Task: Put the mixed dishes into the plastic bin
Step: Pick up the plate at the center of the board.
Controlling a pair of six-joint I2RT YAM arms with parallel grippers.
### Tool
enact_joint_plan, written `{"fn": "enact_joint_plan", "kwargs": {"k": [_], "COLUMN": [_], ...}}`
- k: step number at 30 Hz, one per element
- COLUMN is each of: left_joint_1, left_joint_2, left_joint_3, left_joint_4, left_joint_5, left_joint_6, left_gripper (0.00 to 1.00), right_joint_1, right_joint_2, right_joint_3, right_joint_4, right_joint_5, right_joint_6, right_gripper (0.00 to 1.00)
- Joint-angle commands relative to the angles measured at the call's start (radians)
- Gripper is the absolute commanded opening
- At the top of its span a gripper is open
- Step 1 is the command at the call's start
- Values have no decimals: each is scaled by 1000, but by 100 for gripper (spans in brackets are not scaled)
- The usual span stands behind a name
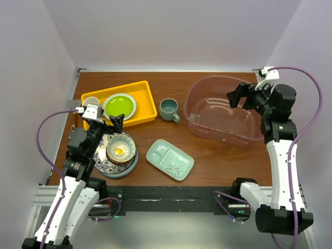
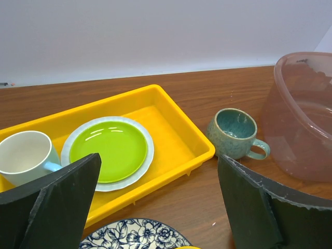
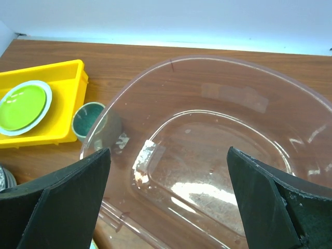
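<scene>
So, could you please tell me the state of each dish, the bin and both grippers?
plastic bin, upright, empty.
grey-green mug, upright, empty, on the table.
tan bowl, upright, stacked on plates.
mint-green tray, flat on the table.
left gripper, open, holding nothing.
right gripper, open, over the bin.

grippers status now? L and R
Left gripper: open, holding nothing.
Right gripper: open, holding nothing, above the plastic bin.
</scene>
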Motion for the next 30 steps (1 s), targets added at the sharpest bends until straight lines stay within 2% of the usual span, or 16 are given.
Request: {"fn": "enact_joint_plan", "kwargs": {"k": [1,4,5,9,11,12,16,19,24,30], "left_joint_1": [5,5,5,5,5,5,6,6,6,13], "left_joint_2": [-5,-4,-4,-2,-4,-4,12,22,29,47], "left_joint_3": [7,8,8,8,10,8,12,16,18,22], "left_joint_4": [44,44,44,43,41,41,38,30,29,26], "left_joint_5": [12,10,12,7,4,-1,-5,-4,-19,-16], "left_joint_6": [0,0,1,3,4,6,7,14,21,27], "left_gripper": [100,100,100,100,100,100,100,100,100,100], "right_joint_1": [-2,-1,1,50,97,186,336,488,732,889], "right_joint_2": [19,41,44,49,47,49,105,164,262,345], "right_joint_3": [62,79,77,53,51,65,123,149,155,110], "right_joint_4": [-15,-40,-46,-72,-107,-135,-346,-442,-480,-417], "right_joint_5": [-66,-204,-308,-558,-527,-478,-494,-449,-300,-187], "right_joint_6": [20,-74,-85,-239,-311,-360,-629,-743,-817,-794], "right_gripper": [98,98,98,98,98,98,98,98,98,98]}}
